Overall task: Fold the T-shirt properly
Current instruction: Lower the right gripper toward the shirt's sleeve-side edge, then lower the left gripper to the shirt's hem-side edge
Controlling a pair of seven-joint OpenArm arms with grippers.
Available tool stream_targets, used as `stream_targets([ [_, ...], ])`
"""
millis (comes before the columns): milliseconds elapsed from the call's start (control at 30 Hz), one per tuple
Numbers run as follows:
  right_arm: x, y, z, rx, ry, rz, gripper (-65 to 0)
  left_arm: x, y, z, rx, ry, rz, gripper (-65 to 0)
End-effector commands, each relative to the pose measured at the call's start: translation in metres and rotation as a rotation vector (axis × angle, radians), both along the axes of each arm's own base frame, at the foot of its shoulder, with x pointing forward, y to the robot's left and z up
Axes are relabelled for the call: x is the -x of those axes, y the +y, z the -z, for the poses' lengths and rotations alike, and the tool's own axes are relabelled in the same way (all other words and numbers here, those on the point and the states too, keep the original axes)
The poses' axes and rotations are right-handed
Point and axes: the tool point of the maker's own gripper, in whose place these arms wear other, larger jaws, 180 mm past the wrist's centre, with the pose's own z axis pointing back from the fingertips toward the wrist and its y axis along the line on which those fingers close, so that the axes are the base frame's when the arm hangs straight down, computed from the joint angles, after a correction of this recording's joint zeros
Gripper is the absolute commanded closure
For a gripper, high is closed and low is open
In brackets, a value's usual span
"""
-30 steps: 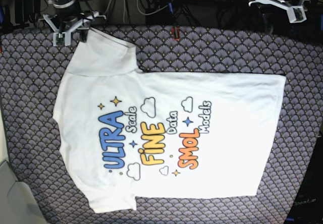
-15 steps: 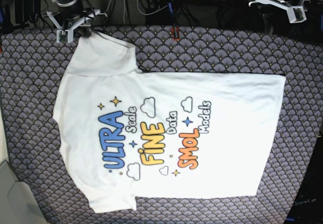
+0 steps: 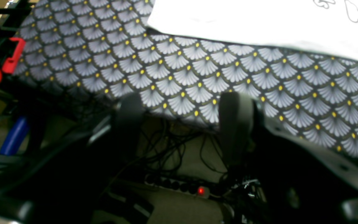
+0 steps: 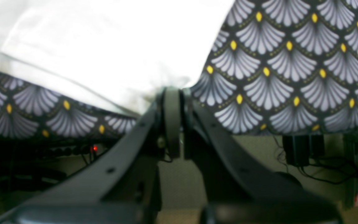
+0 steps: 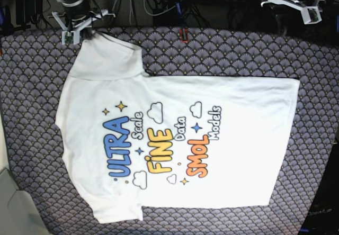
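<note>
We see a table [image 5: 222, 55] covered in a dark cloth with a grey fan pattern and yellow dots. Flat on it lies the T-shirt [image 5: 175, 145], print up, its collar toward nine o'clock and its hem toward three o'clock.

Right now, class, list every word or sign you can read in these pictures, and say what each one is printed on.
All readable text is on the white short-sleeved T-shirt, lying print-up on the fan-patterned cloth:
"ULTRA" in blue
"Scale" in small outline letters
"FINE" in yellow
"Data" in small outline letters
"SMOL" in orange
"Models" in small outline letters
Both wrist views are too blurred to read anything.
</note>
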Motion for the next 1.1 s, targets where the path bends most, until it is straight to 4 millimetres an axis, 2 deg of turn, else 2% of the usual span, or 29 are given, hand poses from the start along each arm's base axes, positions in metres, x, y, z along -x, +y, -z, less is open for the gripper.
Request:
stream_targets([
  [0,0.006,-0.004,0.002,0.015,0.028,0.001,0.0,-0.007,0.002,-0.009,-0.016,-0.041,0.005,-38.5],
  [267,0.003,-0.005,-0.002,0.019,0.013,-0.004,0.0,-0.037,0.01,-0.006,-0.014,-0.106,-0.021,-38.8],
  [400,-0.006,-0.003,-0.014,0.02,-0.027,-0.01,0.0,-0.054,0.012,-0.009,-0.014,-0.148,-0.029,-38.8],
  [533,-0.014,-0.003,-0.026,0.024,-0.064,-0.012,0.0,-0.062,0.012,-0.013,-0.015,-0.171,-0.028,-38.8],
  [700,-0.017,-0.003,-0.031,0.027,-0.079,-0.016,0.0,-0.068,0.014,-0.017,-0.018,-0.189,-0.03,-38.8],
  [767,-0.017,-0.002,-0.031,0.026,-0.078,-0.017,0.0,-0.065,0.025,-0.014,-0.033,-0.181,-0.057,-38.8],
  [833,-0.017,-0.002,-0.031,0.025,-0.078,-0.018,0.0,-0.072,0.036,-0.014,-0.044,-0.196,-0.085,-38.8],
  [933,-0.017,-0.001,-0.031,0.024,-0.078,-0.02,0.0,-0.074,0.053,-0.003,-0.054,-0.184,-0.128,-38.8],
  [1067,-0.017,-0.001,-0.031,0.025,-0.078,-0.02,0.0,-0.083,0.066,0.007,-0.054,-0.181,-0.16,-38.9],
])
